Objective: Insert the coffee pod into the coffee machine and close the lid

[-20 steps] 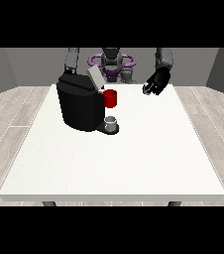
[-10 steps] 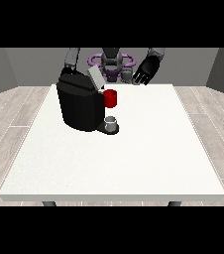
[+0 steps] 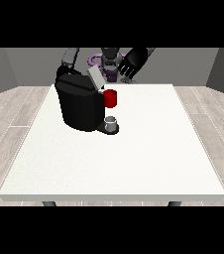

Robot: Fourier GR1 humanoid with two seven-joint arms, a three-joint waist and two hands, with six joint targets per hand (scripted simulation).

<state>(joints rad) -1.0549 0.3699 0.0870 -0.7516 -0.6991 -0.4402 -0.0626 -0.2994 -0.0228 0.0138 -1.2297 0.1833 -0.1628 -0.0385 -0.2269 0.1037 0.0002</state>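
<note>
- Coffee machine [image 3: 79, 105]: black, bulky body standing on the white table [image 3: 134, 158], in the far part of the top towards the left edge as seen from the front.
- Lid [image 3: 95, 78]: a pale grey flap at the top of the machine, tilted up and open, not closed down.
- Red thing at the machine [image 3: 110, 98]: sits at the front of the machine, just below the raised lid, facing the middle of the table.
- Grey cup [image 3: 112, 122]: small, upright, on the black base plate directly below the red thing, touching the machine's foot.
- Coffee pod: I cannot pick it out anywhere on the table top from this view; no position noted.
- Hand at the view's right [image 3: 132, 61]: black, raised above the far edge of the table, beside the robot's torso [image 3: 110, 62]. Fingers look spread and hanging downward; nothing seen between them. It is clear of the machine and of the table top.
- Hand at the view's left: the arm [image 3: 69, 58] reaches down behind the machine's top; the hand itself is hidden by the machine body, so I cannot tell its finger state or whether it holds anything.
- Near half of the table: plain white surface up to the front edge.
</note>
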